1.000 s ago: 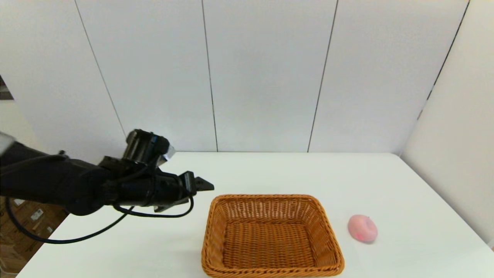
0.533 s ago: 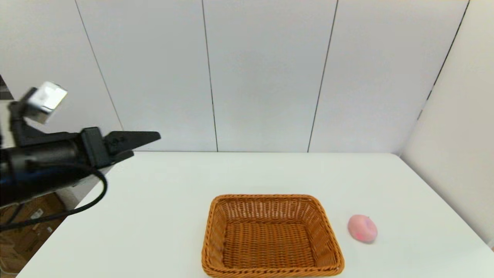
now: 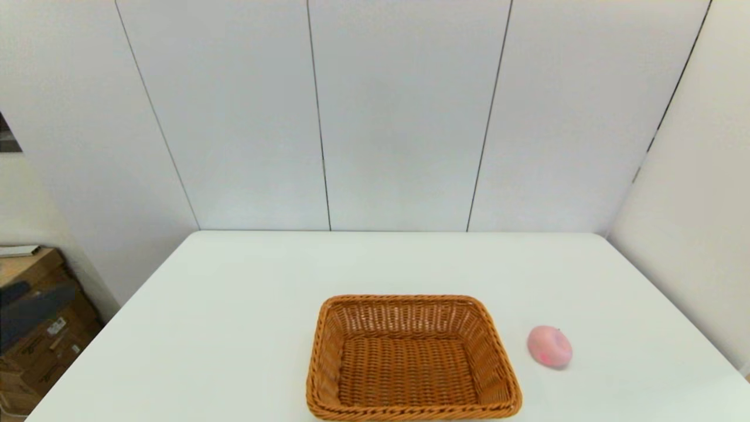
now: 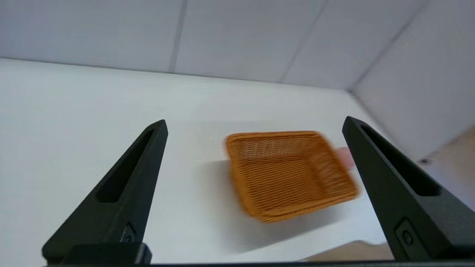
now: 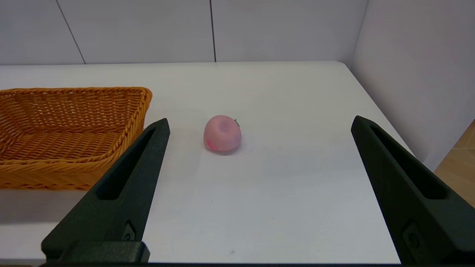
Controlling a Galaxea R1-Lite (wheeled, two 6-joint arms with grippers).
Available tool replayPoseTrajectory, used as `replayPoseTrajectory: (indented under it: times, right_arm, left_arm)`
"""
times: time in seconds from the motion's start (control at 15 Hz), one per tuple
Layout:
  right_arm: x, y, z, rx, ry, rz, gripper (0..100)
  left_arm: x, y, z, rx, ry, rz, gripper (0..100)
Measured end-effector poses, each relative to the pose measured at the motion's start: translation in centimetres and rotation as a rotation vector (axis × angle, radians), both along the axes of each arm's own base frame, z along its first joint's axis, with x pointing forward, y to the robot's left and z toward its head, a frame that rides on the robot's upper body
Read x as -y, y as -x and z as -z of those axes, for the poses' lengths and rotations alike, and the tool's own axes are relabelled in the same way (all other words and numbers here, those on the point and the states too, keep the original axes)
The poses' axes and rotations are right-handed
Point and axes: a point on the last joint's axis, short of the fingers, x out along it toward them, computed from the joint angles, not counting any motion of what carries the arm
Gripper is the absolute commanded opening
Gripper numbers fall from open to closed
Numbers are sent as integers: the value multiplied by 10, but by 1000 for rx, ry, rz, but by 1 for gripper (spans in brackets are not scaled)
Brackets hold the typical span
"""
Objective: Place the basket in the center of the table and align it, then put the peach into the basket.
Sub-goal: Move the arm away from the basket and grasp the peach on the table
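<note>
The orange-brown wicker basket (image 3: 413, 358) stands empty on the white table (image 3: 234, 305), near the front edge and about mid-width. The pale pink peach (image 3: 549, 346) lies on the table just right of the basket, apart from it. Only my left gripper's fingertips show in the head view, at its left edge. In the left wrist view my left gripper (image 4: 254, 126) is open and empty, well back from the basket (image 4: 289, 172). My right gripper (image 5: 259, 124) is open and empty too, a short way in front of the peach (image 5: 222, 133), with the basket (image 5: 70, 135) off to one side.
White panelled walls close the table at the back and the right (image 3: 679, 176). Cardboard boxes (image 3: 35, 328) sit on the floor beyond the table's left edge.
My left arm has lifted away from beside the basket, swung left and almost left the head view. The basket and the peach have stayed put.
</note>
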Motion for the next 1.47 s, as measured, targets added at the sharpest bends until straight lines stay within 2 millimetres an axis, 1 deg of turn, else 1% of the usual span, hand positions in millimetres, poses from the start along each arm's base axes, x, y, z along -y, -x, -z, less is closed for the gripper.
replayPoseTrajectory:
  times: [0.13,0.33,0.47,0.53,0.8,0.93,1.13,1.27,1.4,1.47]
  right_arm:
    - [0,0,0,0,0,0,100]
    - [0,0,0,0,0,0,100]
    - [0,0,0,0,0,0,100]
    - [0,0,0,0,0,0,100]
    - [0,0,0,0,0,0,100]
    - [0,0,0,0,2,0,100]
    - [0,0,0,2,5,2,100]
    - [0,1,-4,9,20,-7,100]
    - [0,5,-15,18,20,-17,100]
    - [0,5,-21,-10,20,-18,100]
  left_arm:
    - [-3,20,20,27,-25,-23,100]
    - [-5,47,41,109,-30,-81,100]
    - [-5,60,59,141,-47,-113,100]
    - [-5,61,68,142,-63,-130,100]
    - [-7,64,117,117,-177,-206,100]
    - [-8,68,135,128,-191,-242,100]
    - [-11,69,147,154,-229,-384,100]
    - [-12,68,153,144,-256,-399,100]
    - [-12,68,154,147,-255,-398,100]
    - [-12,68,154,147,-255,-397,100]
